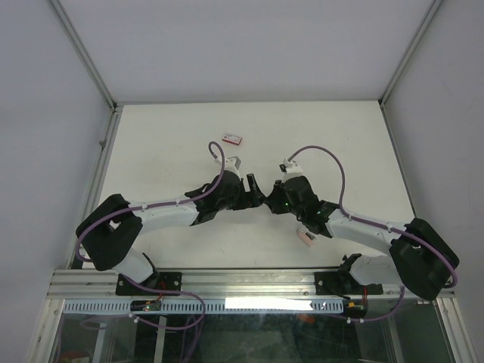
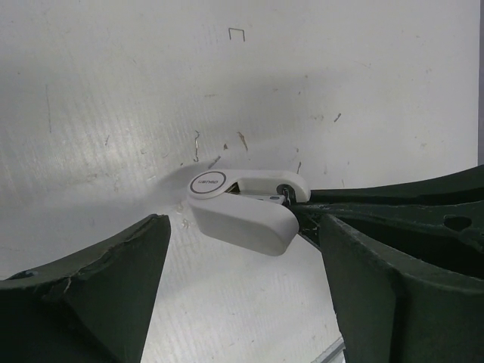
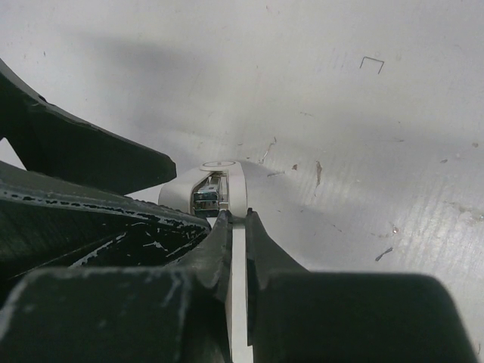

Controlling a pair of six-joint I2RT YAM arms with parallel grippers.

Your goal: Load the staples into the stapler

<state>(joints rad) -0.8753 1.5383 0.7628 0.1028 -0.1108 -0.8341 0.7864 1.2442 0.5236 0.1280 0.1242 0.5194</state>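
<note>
With my right tool (image 3: 237, 221) clamped on the hinge end of the white plastic stapler (image 2: 242, 223) over the middle of the bench (image 1: 166, 136), its silvery strip of staples (image 3: 204, 198) seemingly seated, I'd close my wide-open left tool (image 2: 243, 227) squarely across lid and base, slowly.

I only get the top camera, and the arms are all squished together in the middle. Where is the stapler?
Observer: The right end effector is shut on the hinge end of the white stapler.
Operator: Is the stapler open?
Observer: Yes. The left wrist view shows its two halves spread apart at the front.
Operator: Is the left one grabbing anything?
Observer: No. The left end effector is open and empty, pointing at the stapler.
</note>
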